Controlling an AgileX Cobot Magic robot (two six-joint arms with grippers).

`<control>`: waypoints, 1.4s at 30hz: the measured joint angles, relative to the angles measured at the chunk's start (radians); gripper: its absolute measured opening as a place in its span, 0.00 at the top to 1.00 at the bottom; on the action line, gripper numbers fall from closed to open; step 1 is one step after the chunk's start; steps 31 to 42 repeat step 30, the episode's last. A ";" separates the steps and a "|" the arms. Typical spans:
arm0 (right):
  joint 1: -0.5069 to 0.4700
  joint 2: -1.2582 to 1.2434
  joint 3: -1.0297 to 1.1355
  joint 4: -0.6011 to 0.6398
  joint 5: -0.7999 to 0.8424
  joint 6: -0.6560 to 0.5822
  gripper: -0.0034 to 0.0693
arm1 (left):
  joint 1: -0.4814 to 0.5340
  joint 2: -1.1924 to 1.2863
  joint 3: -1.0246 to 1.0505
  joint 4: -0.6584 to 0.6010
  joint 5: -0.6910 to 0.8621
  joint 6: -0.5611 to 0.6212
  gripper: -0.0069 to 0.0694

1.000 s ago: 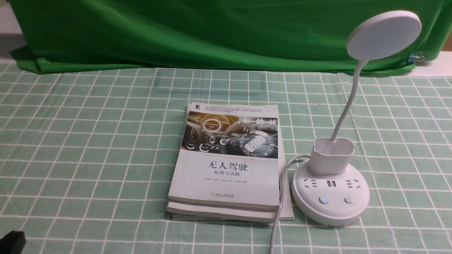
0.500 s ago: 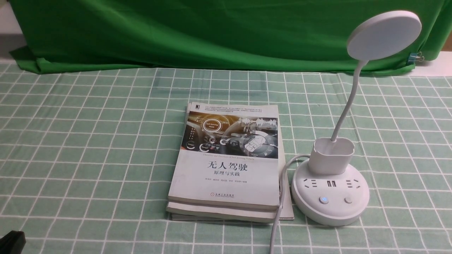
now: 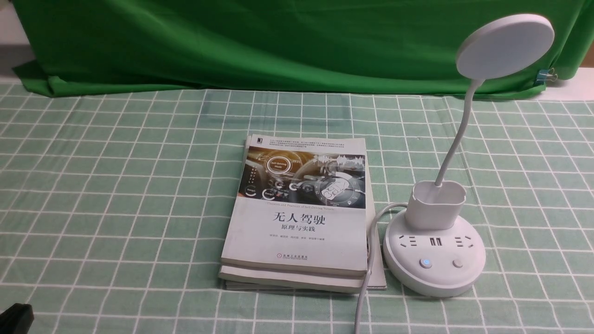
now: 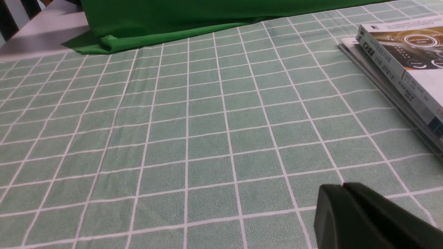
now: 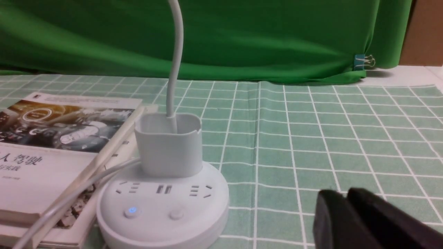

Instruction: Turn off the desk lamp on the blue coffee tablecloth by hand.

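- Lamp (image 3: 434, 250) stands on the checked tablecloth (image 3: 116, 185), right of centre in the front view, base just beside a stack of books (image 3: 297, 218).
- Its white cord (image 3: 366, 278) runs from the base along the books' right edge toward the near side of the table.
- Disc head (image 3: 505, 45) sits high on the gooseneck, facing the near side; whether it is lit I cannot tell from here.
- Left button (image 5: 131, 210) on the base glows blue; the plain button (image 5: 176, 214) beside it is dark. Judging by the glow, the lamp is still powered, so the switch-off is not yet done.
- Right gripper (image 5: 346, 207) shows only in its wrist view: dark fingers low over the cloth, to the side of the base and apart from it, touching nothing. The fingers look close together with only a thin seam between them; I cannot tell how far apart they really stand. Nothing is held.
- Left gripper (image 4: 342, 200) lies low over bare cloth, well apart from the lamp, fingers pressed together, empty.
- Left to do, by my reading: bring the right gripper over the base, press the lit button, check that the glow goes out.
- Progress: early; approach only, no contact with the lamp.
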 joint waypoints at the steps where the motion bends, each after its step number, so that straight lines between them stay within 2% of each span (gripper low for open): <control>1: 0.000 0.000 0.000 0.000 0.000 0.000 0.85 | 0.000 0.000 0.000 0.000 0.000 0.000 0.91; 28: 0.000 0.000 0.000 -0.001 0.000 0.000 0.78 | 0.000 0.000 0.000 0.000 0.000 0.000 0.91; 42: 0.000 0.000 0.000 -0.001 0.000 0.000 0.78 | 0.000 0.000 0.000 0.000 0.000 0.000 0.91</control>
